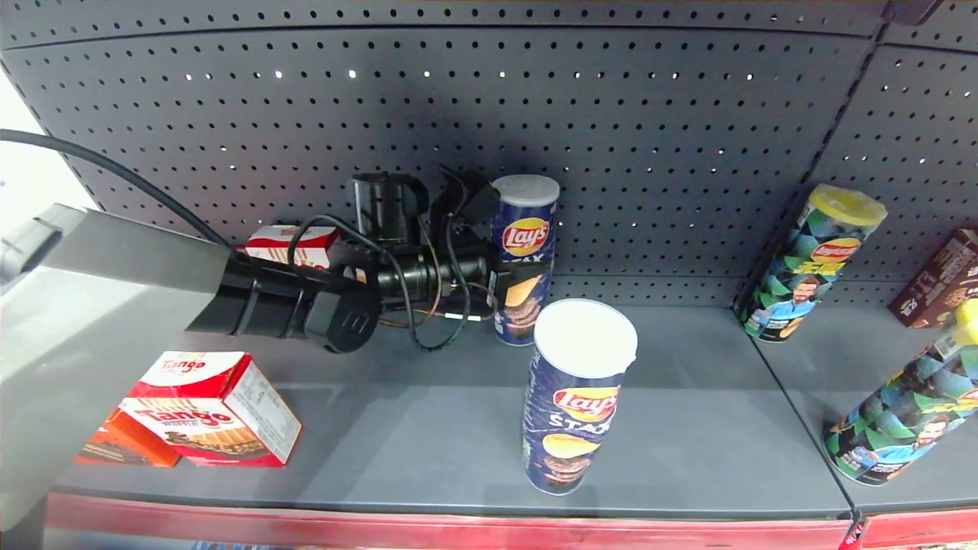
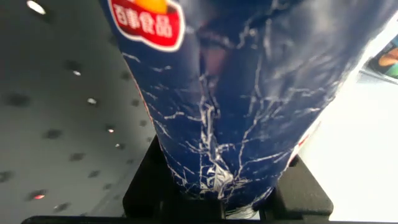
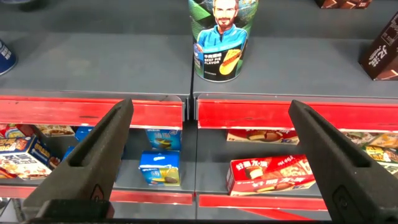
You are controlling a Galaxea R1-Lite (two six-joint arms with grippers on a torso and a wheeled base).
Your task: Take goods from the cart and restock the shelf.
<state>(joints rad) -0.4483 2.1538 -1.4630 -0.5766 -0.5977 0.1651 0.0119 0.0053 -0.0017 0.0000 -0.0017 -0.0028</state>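
A blue chip can stands upright at the back of the grey shelf, close to the pegboard. My left gripper reaches in from the left and is shut on its lower part. In the left wrist view the blue chip can sits between the two black fingers of my left gripper. A second blue chip can stands free nearer the front edge. My right gripper is open and holds nothing, in front of the red shelf lip, facing a green chip can.
Red-and-white wafer boxes and an orange box lie at front left, with another box behind the arm. Green cans and a brown box fill the right bay. A lower shelf holds boxed goods.
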